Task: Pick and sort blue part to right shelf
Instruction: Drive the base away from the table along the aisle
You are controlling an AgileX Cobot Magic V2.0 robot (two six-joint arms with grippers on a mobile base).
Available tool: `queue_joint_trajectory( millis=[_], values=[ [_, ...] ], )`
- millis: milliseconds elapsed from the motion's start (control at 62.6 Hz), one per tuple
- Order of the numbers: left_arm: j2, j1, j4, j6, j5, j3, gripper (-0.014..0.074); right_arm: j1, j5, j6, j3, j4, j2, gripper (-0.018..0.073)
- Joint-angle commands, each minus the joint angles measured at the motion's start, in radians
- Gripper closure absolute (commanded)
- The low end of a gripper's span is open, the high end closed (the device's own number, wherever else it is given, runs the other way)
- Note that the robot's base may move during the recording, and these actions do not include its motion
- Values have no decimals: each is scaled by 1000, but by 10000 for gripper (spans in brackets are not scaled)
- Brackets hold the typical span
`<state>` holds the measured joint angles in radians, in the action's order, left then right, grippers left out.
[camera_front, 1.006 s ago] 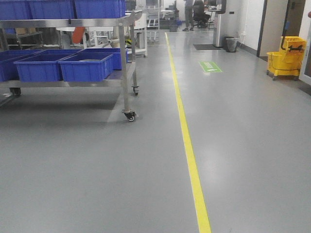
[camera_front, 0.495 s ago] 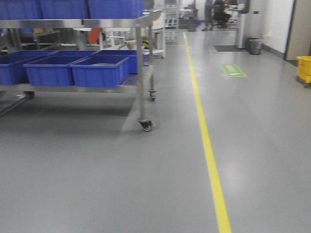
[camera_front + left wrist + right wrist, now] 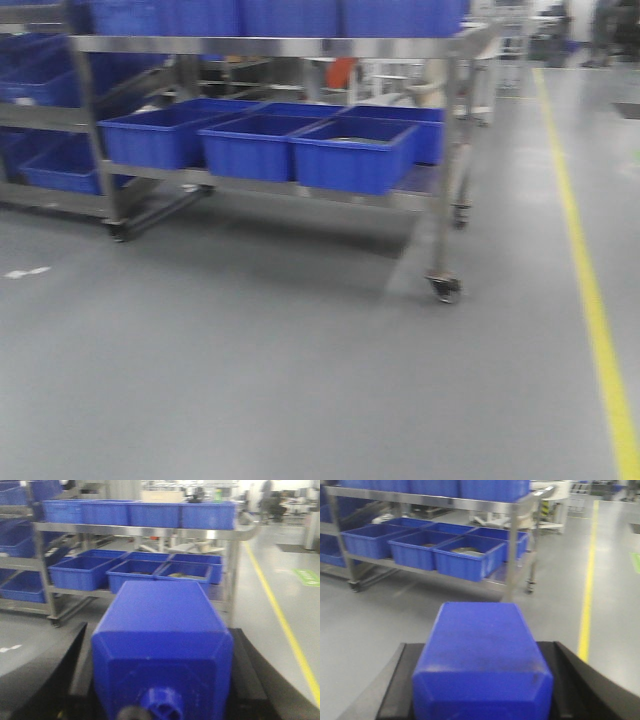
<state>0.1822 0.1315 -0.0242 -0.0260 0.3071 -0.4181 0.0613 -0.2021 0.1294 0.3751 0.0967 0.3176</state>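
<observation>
Left wrist view: the left pincer (image 3: 159,627) is clenched on a blue part (image 3: 162,655), nub toward the camera, while the right pincer (image 3: 480,644) grips a second blue part (image 3: 482,672). Both are held well apart from the steel shelf (image 3: 270,45), whose blue bins (image 3: 355,155) sit in tiers ahead.

Blue part (image 3: 162,645): solid-blue squat block, lying lengthwise, clamped in left gripper (image 3: 160,630), nub end facing cam. 2nd blue part (image 3: 482,660): same blue block, flat end to cam, clamped in right gripper (image 3: 481,645). Right shelf (image 3: 300,46): steel rack on casters (image 3: 443,288), 2 tiers of blue bins (image 3: 350,155) in view, ahead of both parts, well apart. Imgs blurry.
</observation>
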Motion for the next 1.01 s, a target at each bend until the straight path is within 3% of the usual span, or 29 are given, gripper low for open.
queue_joint_trajectory(
  millis=[0, 990],
  values=[
    [13, 0, -2, 5, -92, -28, 232, -6, 95, -4, 32, 13, 9, 186],
    [13, 0, -2, 5, -92, -28, 232, -6, 95, -4, 32, 13, 9, 186]
  ],
)
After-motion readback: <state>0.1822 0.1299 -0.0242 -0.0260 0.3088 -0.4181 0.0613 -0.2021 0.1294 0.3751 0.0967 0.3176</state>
